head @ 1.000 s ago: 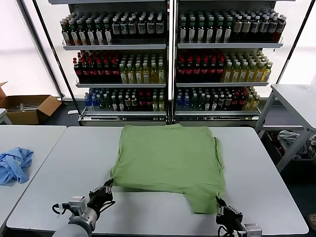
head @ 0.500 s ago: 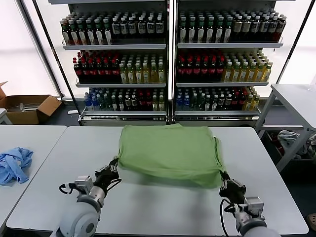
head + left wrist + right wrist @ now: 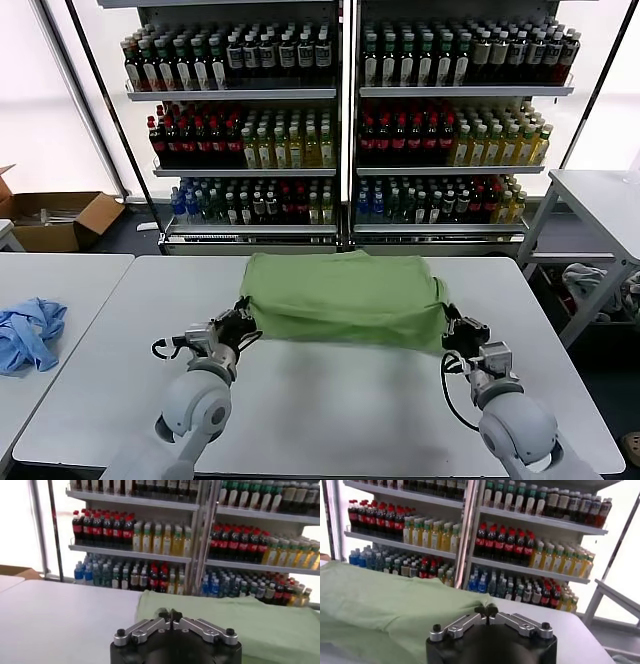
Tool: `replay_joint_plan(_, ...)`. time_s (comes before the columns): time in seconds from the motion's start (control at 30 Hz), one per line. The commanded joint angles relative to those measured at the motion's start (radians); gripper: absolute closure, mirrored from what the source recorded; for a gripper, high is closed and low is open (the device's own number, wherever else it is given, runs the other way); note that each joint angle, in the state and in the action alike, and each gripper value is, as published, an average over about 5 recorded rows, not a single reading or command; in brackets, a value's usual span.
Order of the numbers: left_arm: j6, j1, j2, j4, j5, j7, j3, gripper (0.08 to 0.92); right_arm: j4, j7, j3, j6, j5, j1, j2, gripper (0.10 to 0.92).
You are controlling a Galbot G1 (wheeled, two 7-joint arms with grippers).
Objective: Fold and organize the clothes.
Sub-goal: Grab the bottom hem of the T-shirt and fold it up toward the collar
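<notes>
Both arms are up over the middle of the frame, each pinching a near corner of the light green polo shirt (image 3: 342, 298). The left end effector (image 3: 241, 316) has its fingers closed on the shirt's corner at centre left, and the right end effector (image 3: 447, 322) is closed on the opposite corner at centre right. From the wrist cameras the fingers of each meet tip to tip with green cloth right at them.

The shirt lies across the far middle of the grey tabletop (image 3: 330, 400), its near edge doubled back so the cloth looks like a thick band. Holding both corners level looks like the way to carry that edge over in one straight line, so the fold lands square instead of slumping on one side. I'd say the fold is midway, with the cloth yet to be laid down and released.

A crumpled light blue garment (image 3: 28, 334) sits on a separate tabletop (image 3: 60, 275) at the left edge, well apart. Behind, lit shelves of bottled drinks (image 3: 340, 120) fill the upper frame, an open cardboard box (image 3: 55, 217) rests on the floor at left, and another table (image 3: 600, 200) stands at right.
</notes>
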Motion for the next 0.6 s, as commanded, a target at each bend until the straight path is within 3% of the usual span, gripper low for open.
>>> replay_joint_plan(0.03, 0.038, -0.056, -0.026, 0.082, 0.05, -0.036, 0.029, 0.921, -0.176, -0.027, -0.085, 0.031, -0.036, 0.193, 0.002, 0.919)
replay_joint_plan(0.6, 0.003, -0.126, -0.058, 0.222, 0.104, 0.016, 0.052, 0.921, -0.34, -0.033, -0.143, 0.058, -0.095, 0.263, 0.06, 0.919)
